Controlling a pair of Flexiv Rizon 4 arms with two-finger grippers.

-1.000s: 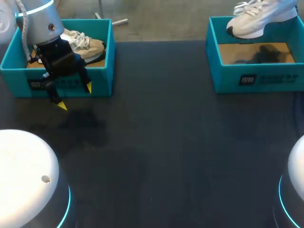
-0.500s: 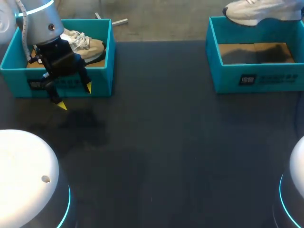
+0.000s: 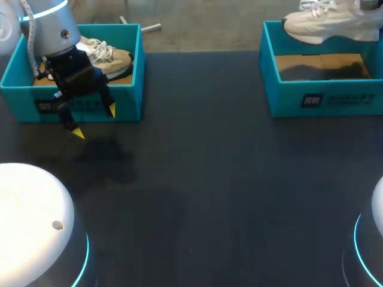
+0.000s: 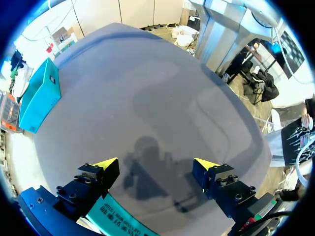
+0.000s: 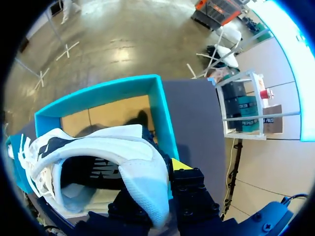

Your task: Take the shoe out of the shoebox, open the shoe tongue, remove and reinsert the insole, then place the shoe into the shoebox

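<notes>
A white shoe (image 3: 326, 27) hangs above the back of the right teal shoebox (image 3: 287, 98). In the right wrist view my right gripper (image 5: 165, 169) is shut on the heel collar of this shoe (image 5: 113, 147); one yellow tip shows outside the heel and the other finger is hidden inside. The box (image 5: 160, 105) below it shows a bare cardboard floor. My left gripper (image 3: 94, 122) stands open in front of the left teal shoebox (image 3: 134, 72), which holds a beige shoe (image 3: 111, 58). Nothing lies between the left gripper's (image 4: 156, 164) fingers, only dark table.
The dark table (image 3: 209, 179) stretches between the two boxes and toward the front. The left box's front wall (image 4: 115, 221) sits right under my left gripper. Both arms' white bases stand at the front corners.
The white shoe in my right gripper has come down a little over the right box, shifted slightly right and levelled out. The left arm has not moved.
</notes>
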